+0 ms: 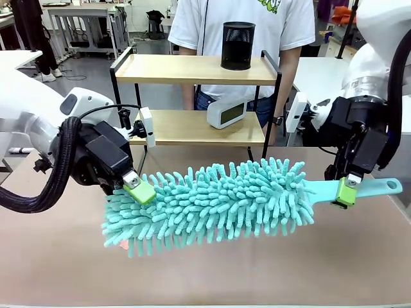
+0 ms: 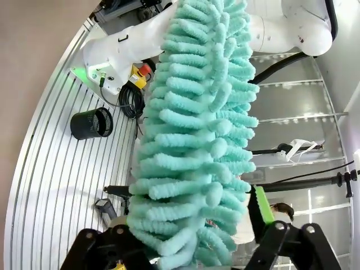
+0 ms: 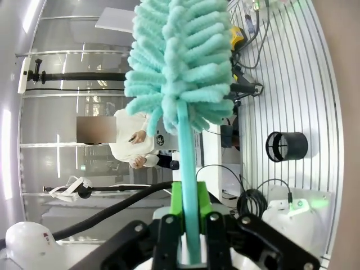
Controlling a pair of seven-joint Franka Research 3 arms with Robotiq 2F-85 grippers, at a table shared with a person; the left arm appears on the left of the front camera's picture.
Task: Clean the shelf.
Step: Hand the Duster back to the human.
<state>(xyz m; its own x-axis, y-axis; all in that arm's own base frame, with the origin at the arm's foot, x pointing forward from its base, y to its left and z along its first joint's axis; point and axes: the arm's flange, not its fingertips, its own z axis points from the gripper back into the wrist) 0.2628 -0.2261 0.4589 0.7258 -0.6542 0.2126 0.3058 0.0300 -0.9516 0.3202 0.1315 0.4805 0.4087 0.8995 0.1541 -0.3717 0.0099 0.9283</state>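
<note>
Shelf (image 1: pixel 196 69): far side of the table, centre, just in front of the person; black mesh cup (image 1: pixel 237 45) on the top board, small pale clock (image 1: pixel 226 113) on the lower one. Rigid, likely light; best left standing and wiped.

Left gripper (image 1: pixel 136 187): clamped on the left end of the duster's head (image 1: pixel 212 204), pads sunk into soft, squashy teal fringe, likely a loose hold.

Right gripper (image 1: pixel 345 190): pinched on the flat handle (image 1: pixel 372 187), stiff, thin, probably smooth plastic; the surer place to hold.

No legible brand, label or writing anywhere.
</note>
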